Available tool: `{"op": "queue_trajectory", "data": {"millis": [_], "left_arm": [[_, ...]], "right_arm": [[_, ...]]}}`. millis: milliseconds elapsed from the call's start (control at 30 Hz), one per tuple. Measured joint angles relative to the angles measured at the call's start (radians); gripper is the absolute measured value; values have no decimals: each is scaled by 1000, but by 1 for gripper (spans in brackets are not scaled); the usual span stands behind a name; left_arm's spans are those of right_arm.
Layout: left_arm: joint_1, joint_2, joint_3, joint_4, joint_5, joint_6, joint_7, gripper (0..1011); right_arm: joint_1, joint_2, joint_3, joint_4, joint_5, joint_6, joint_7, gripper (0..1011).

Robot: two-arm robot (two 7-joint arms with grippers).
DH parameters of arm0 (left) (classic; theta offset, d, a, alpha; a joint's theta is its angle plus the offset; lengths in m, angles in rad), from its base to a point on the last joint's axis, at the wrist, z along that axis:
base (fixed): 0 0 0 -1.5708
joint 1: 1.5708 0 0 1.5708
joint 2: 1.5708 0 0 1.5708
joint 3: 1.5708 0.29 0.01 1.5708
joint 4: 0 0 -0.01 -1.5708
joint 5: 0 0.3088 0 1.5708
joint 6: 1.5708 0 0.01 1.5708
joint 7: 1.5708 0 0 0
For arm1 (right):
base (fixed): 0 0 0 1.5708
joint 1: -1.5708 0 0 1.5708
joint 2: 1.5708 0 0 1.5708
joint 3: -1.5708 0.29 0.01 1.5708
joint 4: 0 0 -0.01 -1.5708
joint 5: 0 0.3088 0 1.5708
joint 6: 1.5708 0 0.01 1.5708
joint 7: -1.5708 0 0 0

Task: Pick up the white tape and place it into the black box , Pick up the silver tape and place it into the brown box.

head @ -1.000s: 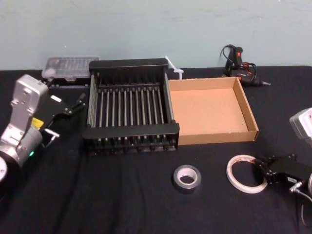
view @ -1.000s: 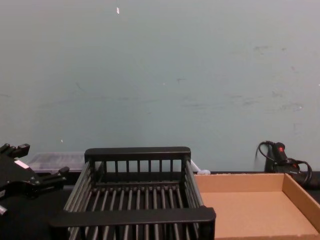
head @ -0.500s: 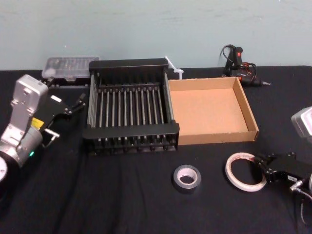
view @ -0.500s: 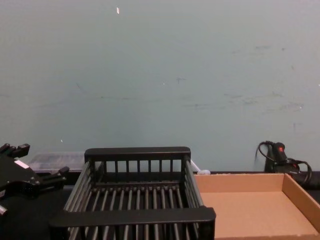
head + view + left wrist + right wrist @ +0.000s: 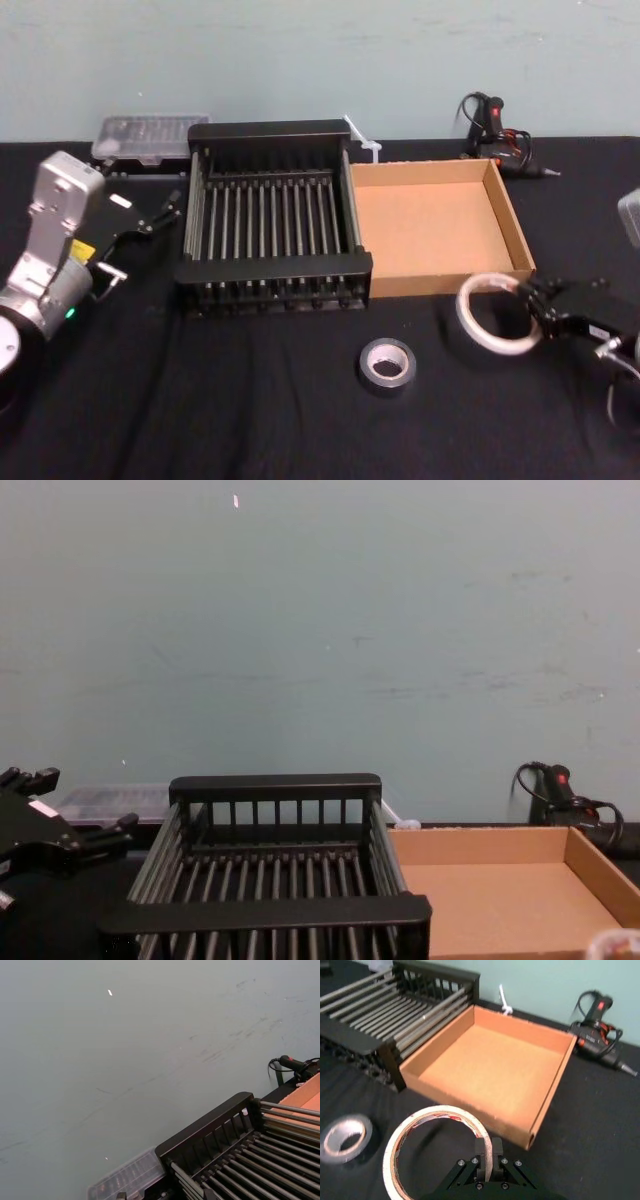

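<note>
The white tape point(image 5: 492, 316) hangs tilted just above the black cloth, close to the brown box's front right corner. My right gripper point(image 5: 535, 305) is shut on its wall; in the right wrist view the fingers point(image 5: 486, 1152) pinch the ring point(image 5: 440, 1110). The silver tape point(image 5: 386, 365) lies flat on the cloth in front of both boxes, left of the white roll, and shows as a grey roll point(image 5: 345, 1137) in the right wrist view. The black box point(image 5: 275, 268) and the brown box point(image 5: 425, 225) stand side by side. My left gripper point(image 5: 145, 240) rests open to the left of the crate.
A black and red power tool point(image 5: 495, 125) with its cable lies at the back right behind the cardboard tray. A clear plastic case point(image 5: 150, 135) sits at the back left, beside the crate. A white strip point(image 5: 360, 140) lies between the boxes at the back.
My right gripper has lifted the white tape off the cloth and carried it up and away from me toward the brown box's front wall. The left arm and silver tape stayed put.
</note>
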Motion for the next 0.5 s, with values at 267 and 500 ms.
{"op": "queue_trajectory", "data": {"millis": [267,500], "left_arm": [[0,0,0,0,0,0,0,1002],[0,0,0,0,0,0,0,1001]], "right_arm": [[82,-38,-42,31,-25,-15,-25,87],[157,-69,-84,71,-66,-30,-25,87]]}}
